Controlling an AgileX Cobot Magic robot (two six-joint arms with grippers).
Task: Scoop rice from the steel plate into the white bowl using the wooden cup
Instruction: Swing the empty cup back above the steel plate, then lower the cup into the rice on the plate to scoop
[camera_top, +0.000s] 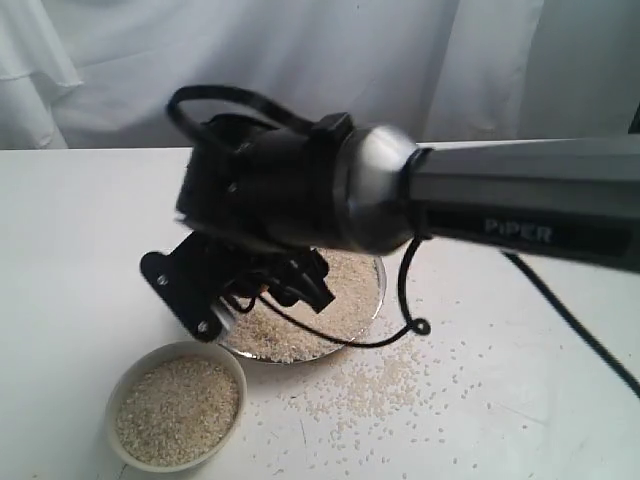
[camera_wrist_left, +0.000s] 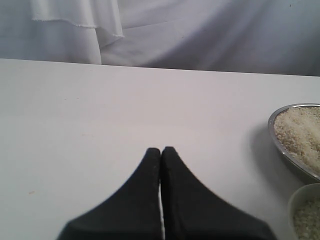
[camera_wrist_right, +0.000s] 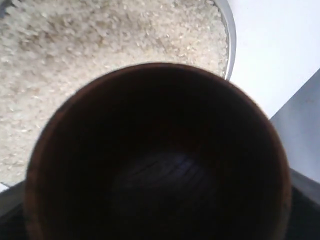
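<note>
The wooden cup (camera_wrist_right: 150, 72) fills the right wrist view, mouth toward the camera, dark and empty inside. It hangs just above the heap of rice (camera_wrist_right: 100, 40) in the steel plate (camera_wrist_right: 231, 35). My right gripper (camera_top: 290, 283) reaches over the steel plate (camera_top: 381, 290) and is shut on the cup. The arm hides the cup in the exterior view. The white bowl (camera_top: 128, 375) stands at the front left of the plate, nearly full of rice (camera_top: 178, 410). My left gripper (camera_wrist_left: 161, 150) is shut and holds nothing, off to the side of the plate (camera_wrist_left: 272, 132) and bowl (camera_wrist_left: 294, 200).
Loose grains (camera_top: 390, 385) lie scattered over the table in front and to the right of the plate. A black cable loop (camera_top: 410, 322) hangs from the right arm beside the plate's rim. Another cable (camera_top: 570, 310) runs across the table at the right. White cloth hangs behind.
</note>
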